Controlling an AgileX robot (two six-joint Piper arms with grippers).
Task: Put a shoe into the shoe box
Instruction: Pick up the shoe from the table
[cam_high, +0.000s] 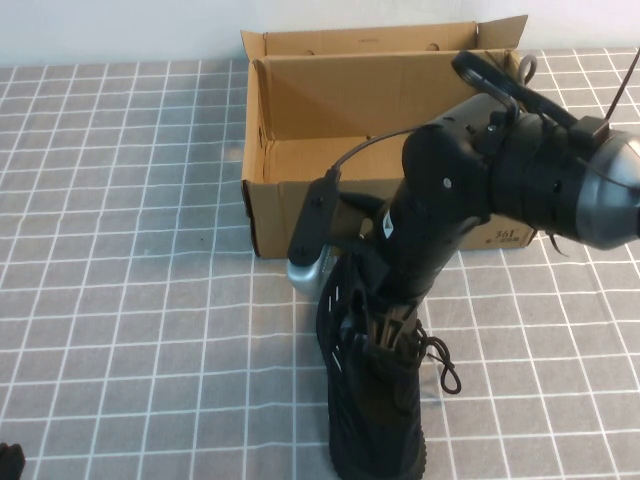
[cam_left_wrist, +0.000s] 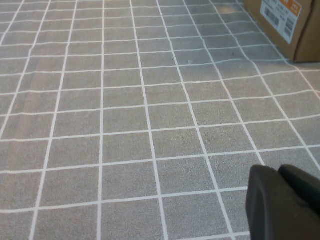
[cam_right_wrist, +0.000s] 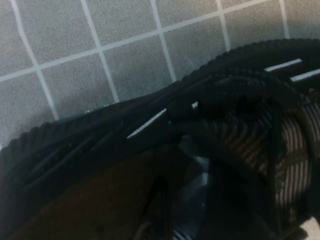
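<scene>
The black knit shoe (cam_high: 375, 420) lies on the checked cloth just in front of the shoe box (cam_high: 300, 215), toe toward the near edge and heel toward the box. The brown cardboard box is open, with its flap standing up at the back. My right gripper (cam_high: 388, 325) reaches down from the right arm into the shoe's opening by the laces. In the right wrist view the shoe (cam_right_wrist: 100, 145) fills the frame with its white dash marks. My left gripper (cam_high: 8, 462) is parked at the near left corner, open and empty (cam_left_wrist: 282, 200).
The grey checked cloth (cam_high: 120, 300) covers the table. The right arm's body (cam_high: 560, 180) hangs over the box's right front corner. A box corner with a barcode label (cam_left_wrist: 287, 20) shows in the left wrist view.
</scene>
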